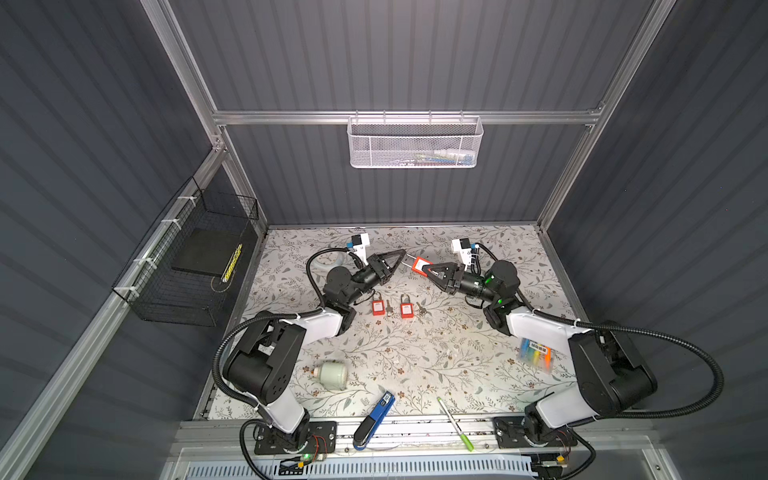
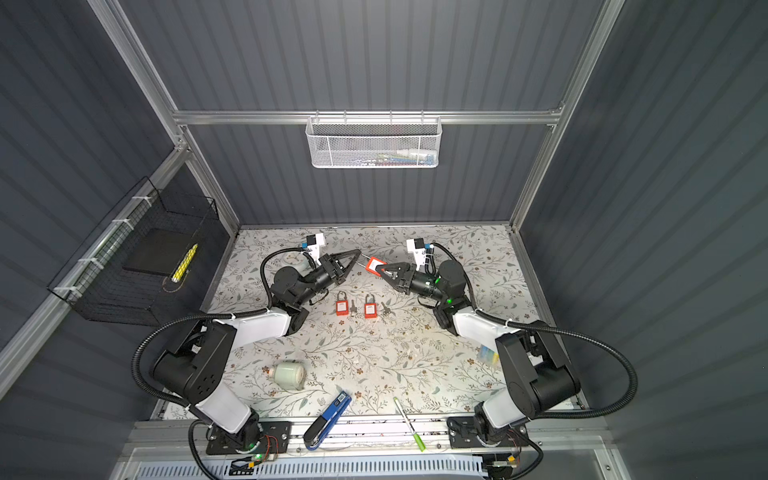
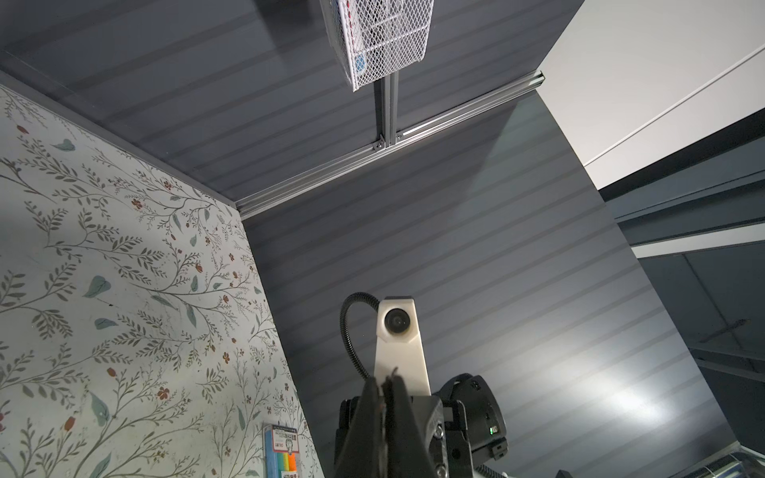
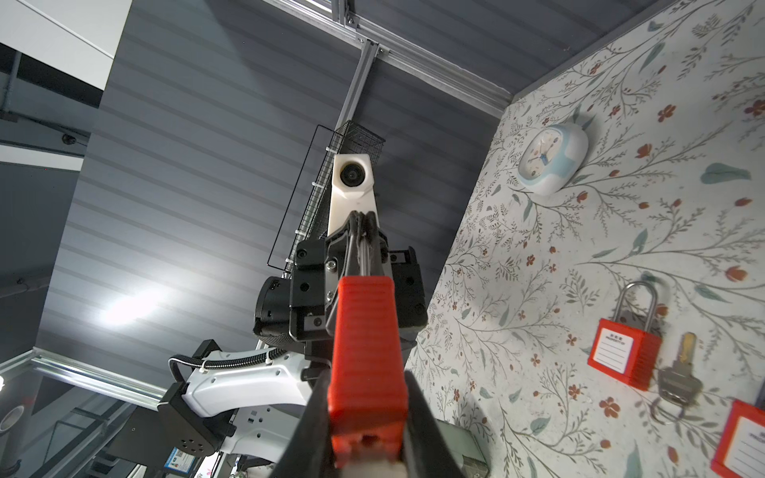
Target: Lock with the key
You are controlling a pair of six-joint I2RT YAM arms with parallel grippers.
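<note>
Shackle tip hidden between the closed fingers of the left gripper (image 1: 403, 252). We see the red padlock (image 1: 419, 264) mid-frame in both top views, body clamped by the right gripper (image 1: 428, 271), long axis slanting, shackle toward upper left.

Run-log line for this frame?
right gripper: holds red plastic padlock aloft | left gripper: shut at shackle | two padlocks, keys: on table

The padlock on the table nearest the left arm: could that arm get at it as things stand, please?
Probably not right away: the table padlock lies uncovered beside that arm, but the left gripper looks shut on the shackle of the held padlock in the right gripper, so it must release first.
</note>
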